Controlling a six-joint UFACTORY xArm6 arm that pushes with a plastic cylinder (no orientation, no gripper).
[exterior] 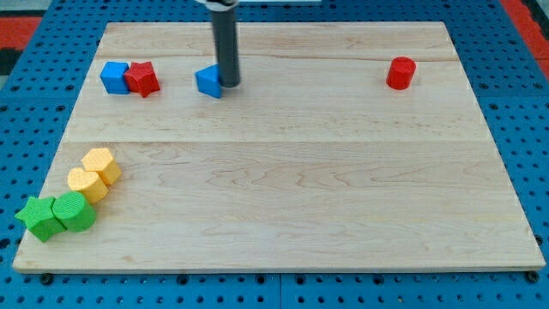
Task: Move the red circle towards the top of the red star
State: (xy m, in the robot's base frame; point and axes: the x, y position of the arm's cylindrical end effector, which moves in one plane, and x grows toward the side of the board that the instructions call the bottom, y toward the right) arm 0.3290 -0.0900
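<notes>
The red circle (400, 73), a short red cylinder, stands alone near the view's top right of the wooden board (283, 197). The red star (142, 79) sits near the view's top left, touching a blue cube (114, 76) on its left side. My tip (228, 83) comes down from the view's top and rests against the right side of a small blue triangle-like block (208, 81). The tip is well to the right of the red star and far to the left of the red circle.
A yellow hexagon and a yellow heart lie at the view's lower left, one partly above the other. Two green blocks (57, 215) lie side by side just below them near the board's bottom left corner. A blue pegboard surrounds the board.
</notes>
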